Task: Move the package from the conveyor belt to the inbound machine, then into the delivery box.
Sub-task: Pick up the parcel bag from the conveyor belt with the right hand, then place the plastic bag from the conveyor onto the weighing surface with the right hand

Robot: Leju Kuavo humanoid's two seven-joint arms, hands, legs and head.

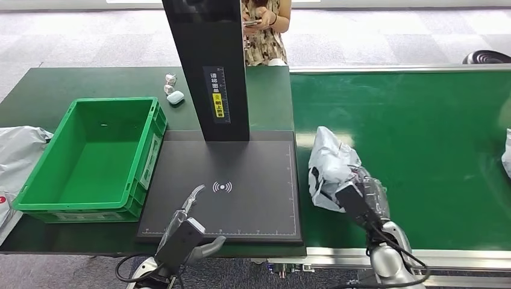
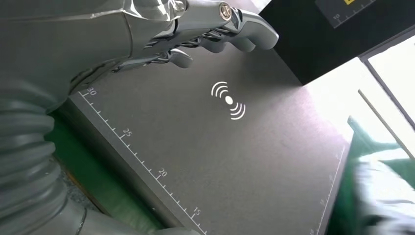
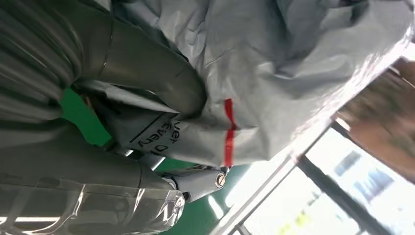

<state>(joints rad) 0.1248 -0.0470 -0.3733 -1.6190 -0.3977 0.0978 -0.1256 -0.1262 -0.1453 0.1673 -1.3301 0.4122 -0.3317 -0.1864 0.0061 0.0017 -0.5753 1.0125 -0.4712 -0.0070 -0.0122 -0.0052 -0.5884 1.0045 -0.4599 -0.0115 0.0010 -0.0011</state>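
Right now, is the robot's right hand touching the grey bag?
Touching. The right wrist view shows the right hand with its thumb pressed into the grey bag.

A person in a patterned sleeveless top [image 1: 265,33] stands at the far side of the table, behind the tall black column, holding a dark phone [image 1: 252,23] in both hands. On the dark green tabletop [image 1: 90,81], left of the column and beyond the crate, lie two small crumpled silvery wrappers [image 1: 169,83], one just beyond the other, and a small pale teal rounded case [image 1: 175,97] just to their right and nearer. At the far left edge, a crumpled grey plastic bag [image 1: 18,153] rests beside the crate, touching or nearly touching its left wall. A black ribbed round object [image 1: 487,58] shows on the grey carpeted floor [image 1: 90,36] at far right.
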